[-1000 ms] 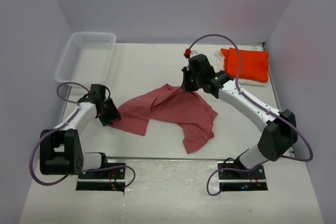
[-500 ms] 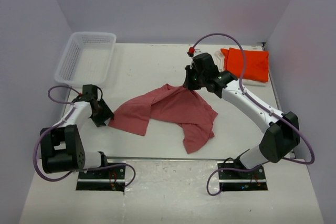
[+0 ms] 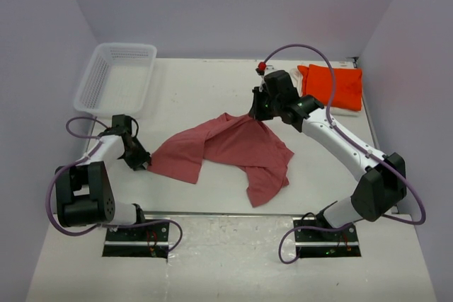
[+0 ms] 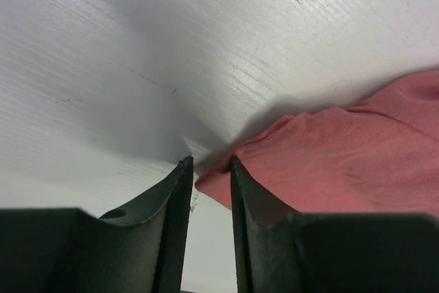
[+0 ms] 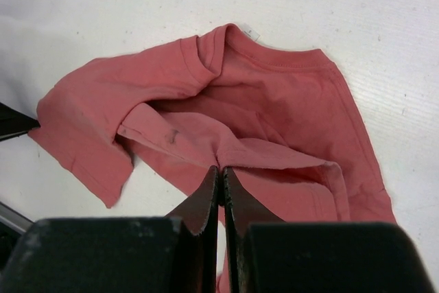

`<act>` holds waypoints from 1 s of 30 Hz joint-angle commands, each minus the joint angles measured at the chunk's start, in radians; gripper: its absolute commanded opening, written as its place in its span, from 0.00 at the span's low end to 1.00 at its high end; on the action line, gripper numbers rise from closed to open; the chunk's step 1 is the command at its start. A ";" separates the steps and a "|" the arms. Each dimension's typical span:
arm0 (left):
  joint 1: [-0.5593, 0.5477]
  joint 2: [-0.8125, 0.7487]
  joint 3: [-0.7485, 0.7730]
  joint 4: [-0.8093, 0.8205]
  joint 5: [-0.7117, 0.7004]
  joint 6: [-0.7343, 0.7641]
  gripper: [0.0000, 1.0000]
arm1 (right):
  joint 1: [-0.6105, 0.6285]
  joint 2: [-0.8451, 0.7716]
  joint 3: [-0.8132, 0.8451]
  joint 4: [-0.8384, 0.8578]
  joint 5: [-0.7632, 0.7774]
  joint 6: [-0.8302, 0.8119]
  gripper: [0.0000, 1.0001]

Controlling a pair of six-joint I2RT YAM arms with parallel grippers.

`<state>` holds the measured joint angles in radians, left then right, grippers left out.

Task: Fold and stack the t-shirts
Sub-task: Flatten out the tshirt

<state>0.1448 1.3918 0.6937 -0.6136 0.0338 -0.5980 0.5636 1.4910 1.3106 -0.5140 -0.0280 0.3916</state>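
Top view: rose-red shirt lay crumpled mid-table, nearer the front edge, with one flap trailing toward that edge. Orange shirt sat folded at the far right corner on top of the white shirt. Basket was at the far left corner of the table. Left gripper was low at the rose-red shirt's left tip. Right gripper was on its far edge. Jaw state was unreadable from up here.

Left wrist: filled that in. Left gripper had its jaws apart by a narrow slot, with bare table showing through it. The shirt's corner sat right at the tips and was not clamped.

Right wrist: right gripper was clenched, fingers together, pinching a raised fold of the rose-red shirt. Only this view showed the collar, lying on the far side of the fold, and a dark smudge on the cloth near the fold.
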 commanded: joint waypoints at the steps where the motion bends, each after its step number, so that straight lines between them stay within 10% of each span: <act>1: 0.010 0.013 0.009 0.031 -0.002 0.017 0.29 | -0.005 -0.041 -0.004 0.031 -0.018 -0.013 0.00; 19: 0.010 -0.147 0.003 0.019 0.140 0.010 0.00 | -0.005 -0.002 0.021 -0.001 0.026 -0.010 0.00; 30: -0.014 -0.571 0.460 0.072 0.304 0.050 0.00 | -0.007 0.008 0.303 -0.121 0.235 -0.174 0.00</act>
<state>0.1349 0.8909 1.0447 -0.6075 0.2615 -0.5831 0.5617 1.5459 1.5150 -0.6277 0.1425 0.2913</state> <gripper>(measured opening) 0.007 0.010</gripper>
